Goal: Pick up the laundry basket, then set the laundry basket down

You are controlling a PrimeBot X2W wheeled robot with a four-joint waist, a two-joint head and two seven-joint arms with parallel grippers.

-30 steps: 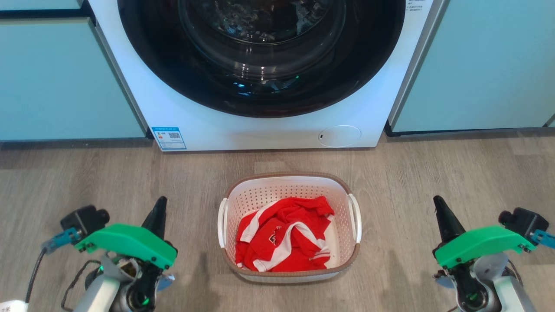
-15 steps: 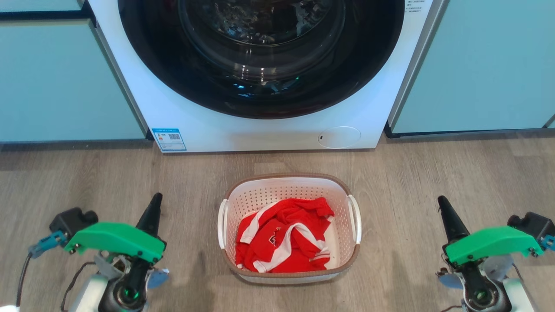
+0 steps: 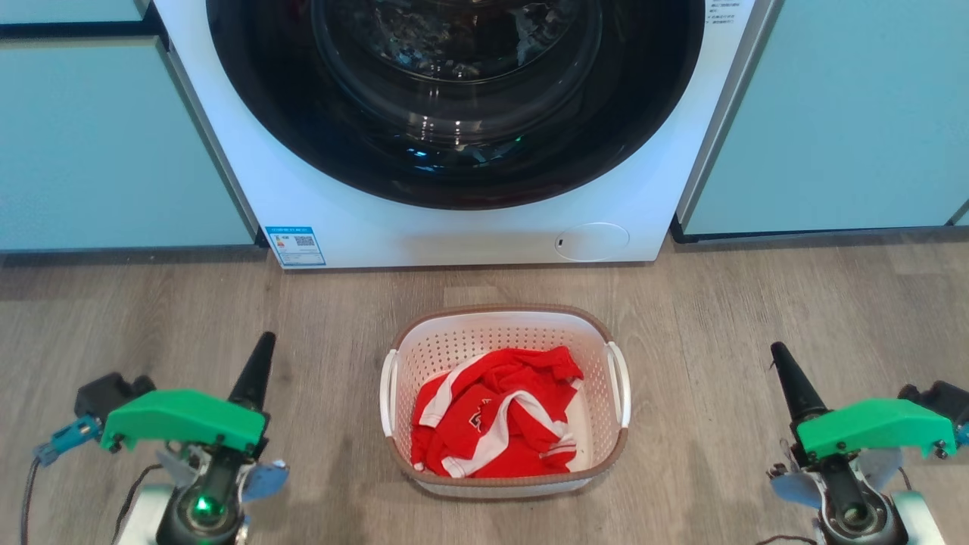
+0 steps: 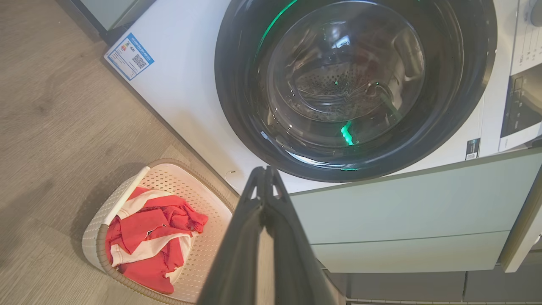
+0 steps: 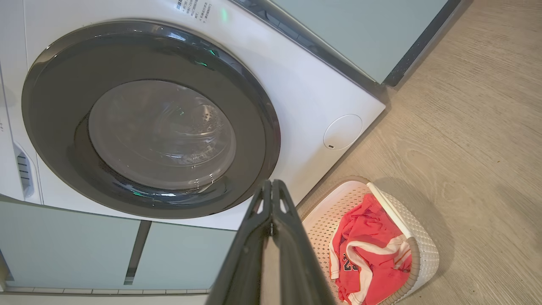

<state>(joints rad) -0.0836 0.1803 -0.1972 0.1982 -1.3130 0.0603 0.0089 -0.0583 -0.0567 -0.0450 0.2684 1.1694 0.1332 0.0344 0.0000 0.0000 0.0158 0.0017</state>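
Two grippers frame the head view. The left gripper (image 3: 265, 341) and the right gripper (image 3: 778, 352) each show their dark fingers pressed into a single point, clenched on nothing. The laundry basket (image 3: 492, 337) stands on the wooden floor (image 3: 719, 318) between them, to the right of the left gripper and to the left of the right one, well apart from both. A crumpled red and white garment (image 3: 492, 412) lies inside it. Beyond both sets of fingertips stands the white washing machine (image 3: 454, 235) with its dark round door, a pale green cabinet (image 3: 113, 144) on either side of it.

In the left wrist view, the left gripper (image 4: 264, 169) has its two fingers closed against each other, nothing between them. The laundry basket (image 4: 178, 182) sits on the floor to the lower left of the fingers, clear of them, with the garment (image 4: 144, 228) heaped in it. The washing machine (image 4: 182, 93) fills the space above the fingertips, and a blue label (image 4: 129, 56) shows at its corner.

In the right wrist view, the right gripper (image 5: 271, 183) is likewise clamped shut and empty. The laundry basket (image 5: 419, 245) sits to the lower right of its fingers, untouched, holding the garment (image 5: 364, 254). The washing machine (image 5: 305, 93) rises above and to the left of the tips.
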